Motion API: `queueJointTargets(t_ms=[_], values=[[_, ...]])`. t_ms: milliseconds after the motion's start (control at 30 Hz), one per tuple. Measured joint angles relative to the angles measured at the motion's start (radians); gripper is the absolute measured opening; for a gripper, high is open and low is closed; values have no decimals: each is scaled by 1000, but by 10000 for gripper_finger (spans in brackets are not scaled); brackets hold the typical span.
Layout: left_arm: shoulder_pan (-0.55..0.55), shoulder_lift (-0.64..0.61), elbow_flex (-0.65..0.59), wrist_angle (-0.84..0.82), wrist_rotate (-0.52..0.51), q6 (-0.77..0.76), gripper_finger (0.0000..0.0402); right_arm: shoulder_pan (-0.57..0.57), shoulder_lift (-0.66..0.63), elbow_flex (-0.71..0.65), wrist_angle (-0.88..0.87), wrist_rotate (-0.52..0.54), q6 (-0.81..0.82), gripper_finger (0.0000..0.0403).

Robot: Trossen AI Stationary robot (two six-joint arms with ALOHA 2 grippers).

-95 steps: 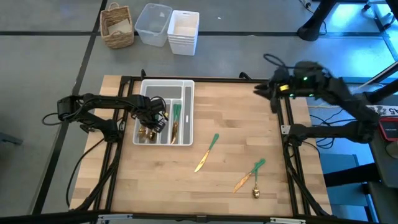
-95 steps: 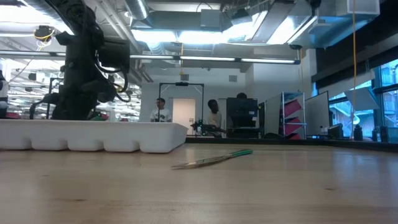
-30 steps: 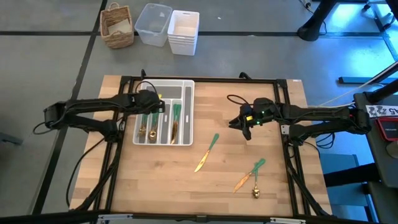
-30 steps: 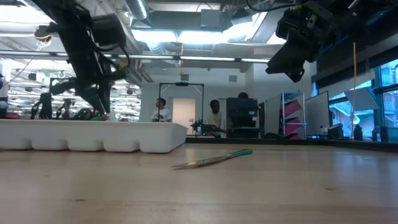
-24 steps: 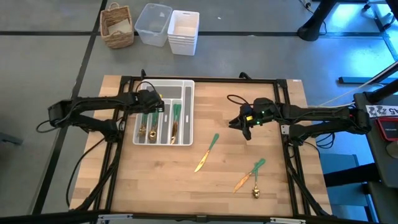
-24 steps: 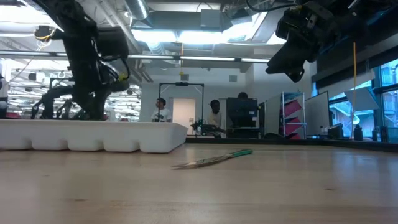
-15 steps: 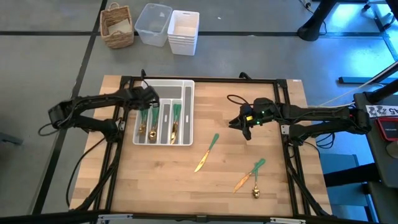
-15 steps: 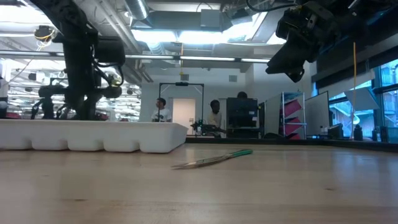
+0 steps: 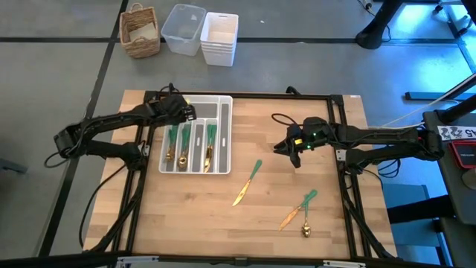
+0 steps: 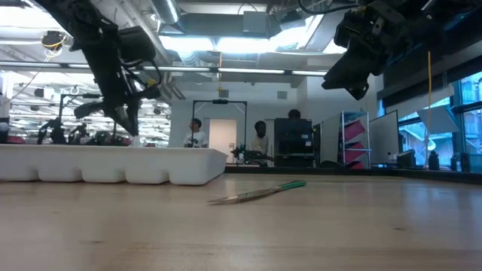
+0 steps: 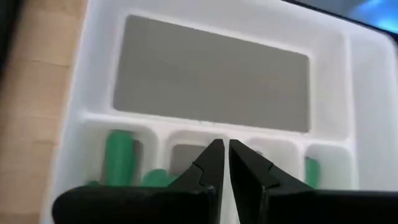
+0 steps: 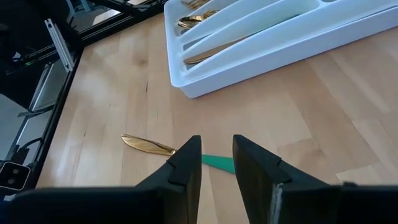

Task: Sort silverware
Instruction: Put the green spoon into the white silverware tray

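Left gripper [image 9: 181, 112] has moved from over the tray's [image 9: 225, 134] silverware [image 9: 195, 145] to its upper-left corner, clenched, empty. Right gripper [image 9: 290, 149] has moved down and inward to centre-right, parted, empty. Loose knife [image 9: 247, 182] unmoved, lower centre.

Two black jointed arms, looped black cables, green LED on right wrist, dark wedge fingers [image 11: 249, 177]
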Motion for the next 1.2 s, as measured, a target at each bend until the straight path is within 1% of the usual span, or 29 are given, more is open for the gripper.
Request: queueJointTargets(t_ms=[100,167,267,333,467,600,733,800,933,1000,1067,1133,1200], values=[[-4,-9,0,61,98,-2,17,0,-1,0,0,-27,1,95],[-23,-16,0,153,210,23,17,0,-7,2,-6,-64,-1,95],[-97,-17,0,338,368,49,17,0,-22,12,-5,-115,-6,95],[-177,-12,0,458,406,49,17,0,-29,16,-5,-131,-8,95],[-344,7,0,632,382,50,17,0,-32,17,-28,-180,0,95],[-477,41,0,746,333,48,17,0,-32,17,-100,-284,90,95],[-562,87,0,824,261,99,17,1,-32,17,-157,-369,321,95],[-591,118,0,849,223,121,17,16,-32,17,-176,-383,460,95],[-623,186,0,925,184,127,17,121,-35,17,-202,-390,733,95],[-628,217,0,953,184,141,17,200,-35,17,-201,-379,853,95],[-632,244,0,974,183,154,17,294,-35,18,-209,-332,963,95],[-632,262,0,982,183,163,17,391,-35,18,-231,-244,1091,95],[-632,277,0,992,183,180,17,490,-35,18,-254,-129,1229,95]])
